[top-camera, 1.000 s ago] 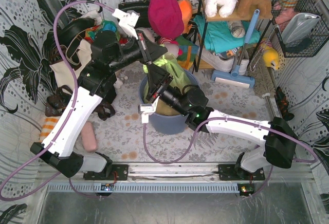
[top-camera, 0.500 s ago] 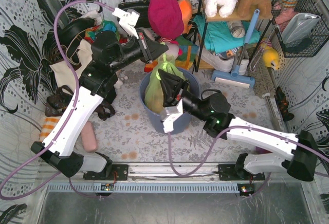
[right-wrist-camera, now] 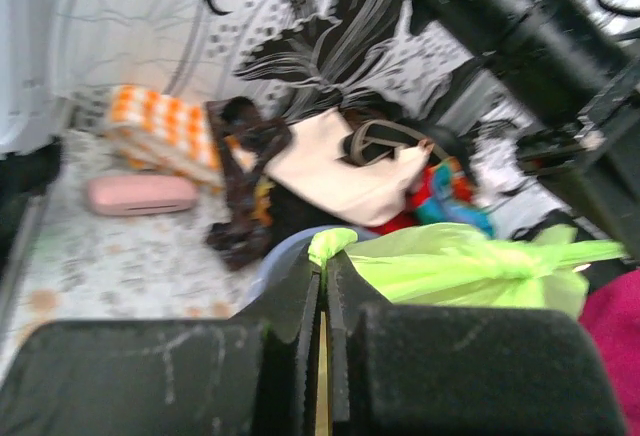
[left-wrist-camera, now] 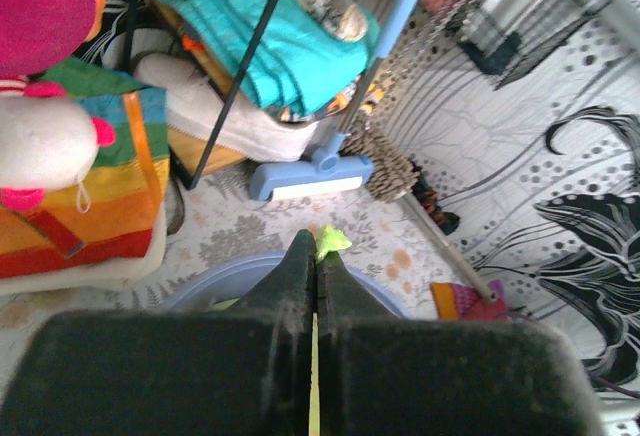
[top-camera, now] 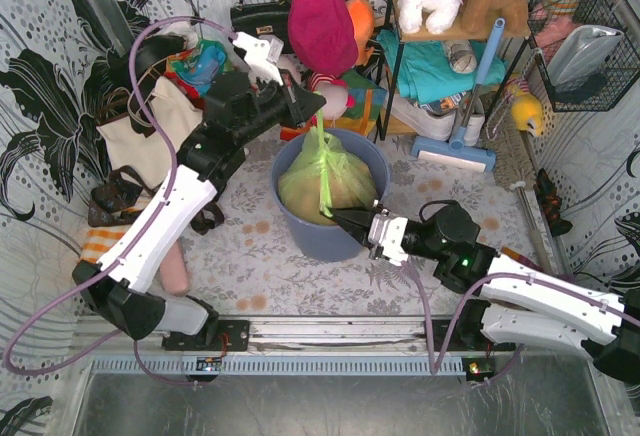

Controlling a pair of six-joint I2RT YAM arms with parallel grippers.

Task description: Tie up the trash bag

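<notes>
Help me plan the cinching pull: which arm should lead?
Probably right: the right pincer, shut on a trash bag tail, sits at the bin's near rim; the left pincer, also shut on a tail, backs onto piled bags.

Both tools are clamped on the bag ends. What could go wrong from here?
1. Slip: only a small nub of the trash bag shows past the shut right tool, and the same at the left tool. Either end could pull free.
2. Tear: the thin plastic runs straight between them and may rip.
3. The bin might tip if the pull goes sideways.
</notes>
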